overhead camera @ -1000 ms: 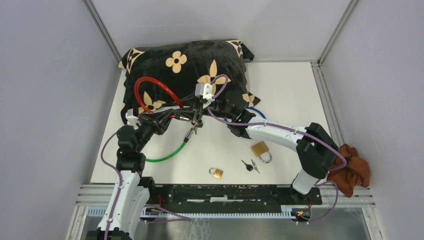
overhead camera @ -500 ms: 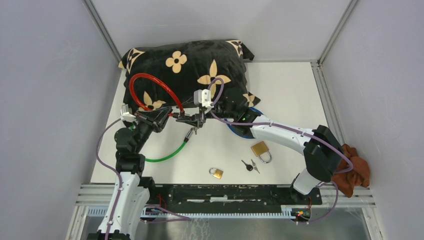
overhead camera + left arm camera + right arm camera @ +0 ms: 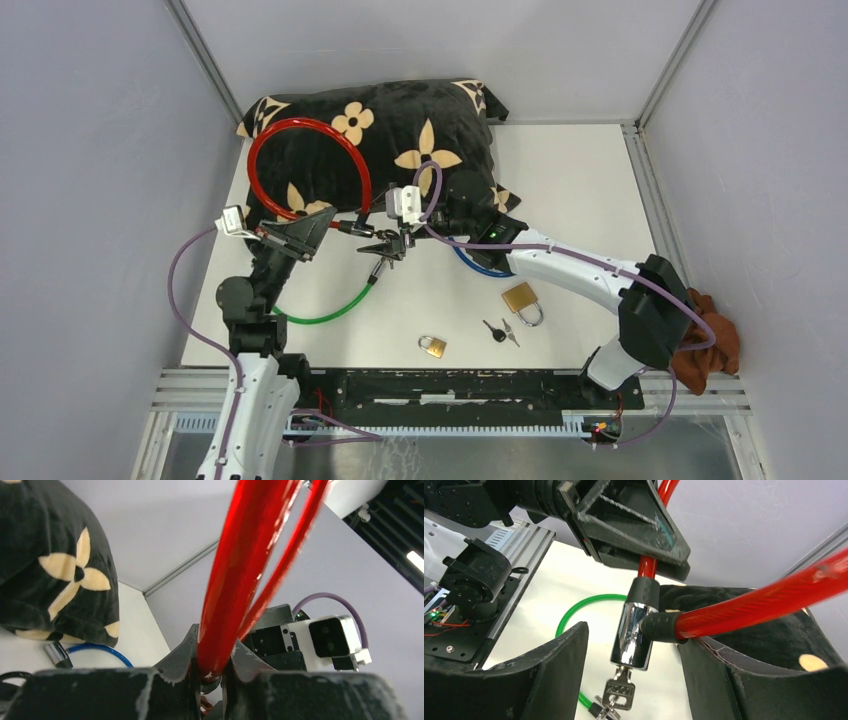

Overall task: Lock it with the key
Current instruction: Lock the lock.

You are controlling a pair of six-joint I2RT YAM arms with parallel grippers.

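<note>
A red cable lock (image 3: 305, 121) stands as a loop over the pillow. My left gripper (image 3: 335, 222) is shut on the red cable (image 3: 240, 570) just above its chrome lock cylinder (image 3: 634, 630); in the left wrist view, that gripper (image 3: 215, 652) pinches the cable between both fingers. The cable's other end is plugged into the cylinder's side. A silver key (image 3: 620, 694) sits in the cylinder's lower end, with more keys hanging from it. My right gripper (image 3: 631, 640) is open, one finger on each side of the cylinder, touching neither it nor the key.
A black flowered pillow (image 3: 400, 120) lies at the back. A green cable lock (image 3: 330, 312) and a blue cable (image 3: 485, 268) rest on the table. Near the front are a large brass padlock (image 3: 521, 299), a small padlock (image 3: 433, 346), black keys (image 3: 498, 331) and a brown cloth (image 3: 705, 345).
My right gripper has opened and let go of the lock cylinder. The left arm has risen, and the red loop now stands wider and higher.
</note>
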